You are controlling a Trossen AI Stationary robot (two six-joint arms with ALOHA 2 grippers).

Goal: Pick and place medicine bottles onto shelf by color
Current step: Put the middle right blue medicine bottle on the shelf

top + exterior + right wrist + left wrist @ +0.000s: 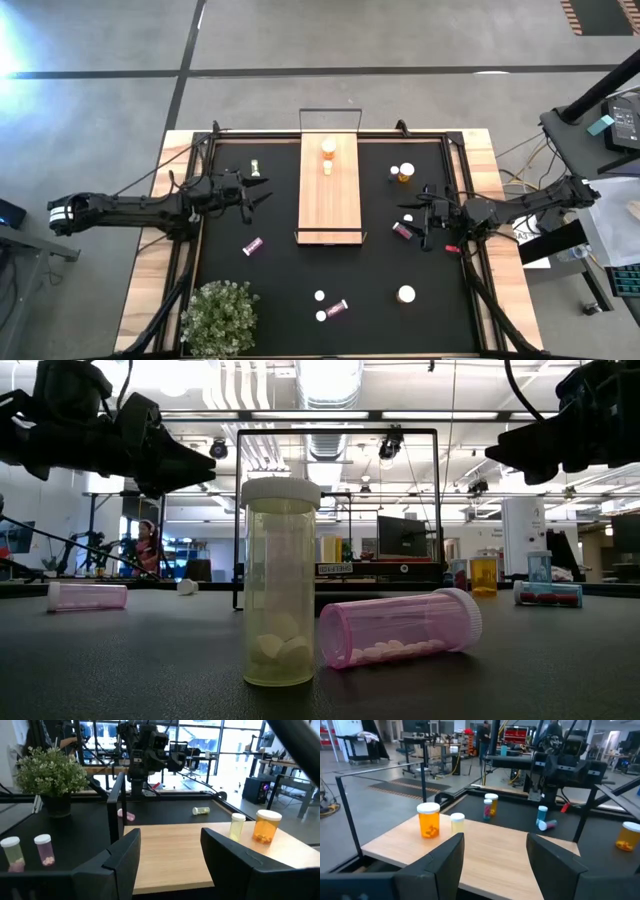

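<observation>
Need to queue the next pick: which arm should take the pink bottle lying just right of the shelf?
Right. The right gripper, open and empty, hovers right beside that pink bottle; the left gripper is across the shelf.

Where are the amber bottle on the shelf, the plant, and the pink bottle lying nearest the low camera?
amber bottle [429, 821]: left wrist view, on its orange body.
plant [219, 314]: high view, middle of the foliage.
pink bottle [392, 630]: low view, on its side wall.
</observation>
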